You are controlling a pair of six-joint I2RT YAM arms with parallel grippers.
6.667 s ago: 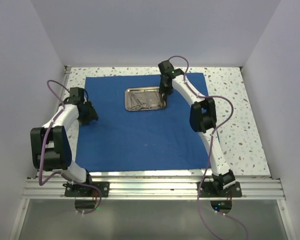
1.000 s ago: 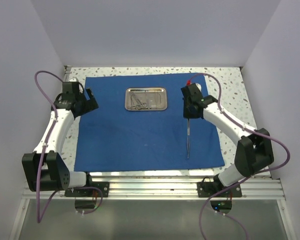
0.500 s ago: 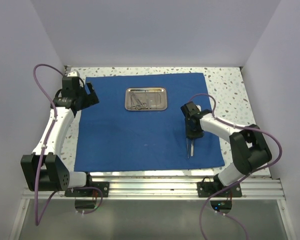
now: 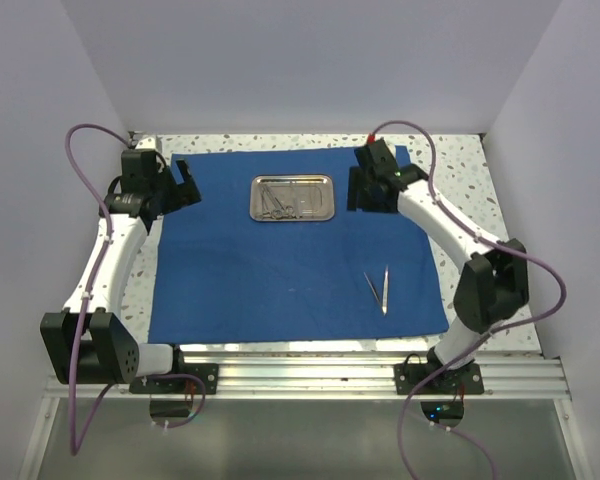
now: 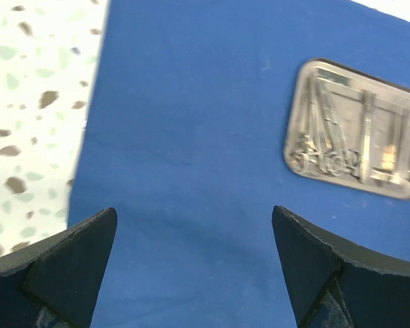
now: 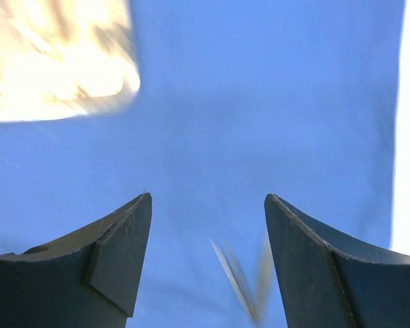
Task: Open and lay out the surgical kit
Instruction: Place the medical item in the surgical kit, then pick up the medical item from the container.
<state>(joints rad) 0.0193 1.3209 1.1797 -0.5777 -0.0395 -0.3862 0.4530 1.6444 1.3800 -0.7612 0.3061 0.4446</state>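
Worktop [image 4: 480, 240]: pale, speckled, showing around the cloth's edges.
Blue cloth wrap [image 4: 280, 270]: royal blue, opened out and lying flat. It covers most of the worktop and its sides run roughly square to the worktop's edges.
Steel tray [image 4: 322, 200]: small, shiny, rectangular with rounded corners. It sits on the far middle part of the cloth, with its long axis running left to right.
Instruments in tray [image 4: 278, 200]: thin and silver, lying across the tray's short way in its left and middle part. The left wrist view shows their ring handles bunched towards one long rim.
Two separate instruments: thin and silver, lying flat on the near right part of the cloth, well apart from the tray. Their long axes run near to far. The near ends lie close together and the far ends are further apart.
Left claw [image 4: 185, 180]: over the cloth's far left corner, fingers spread wide, nothing between them.
Right claw [image 4: 358, 190]: just beside the tray's right end, above the cloth. Its fingers are apart and it holds nothing; its own camera shows blurred instruments below.
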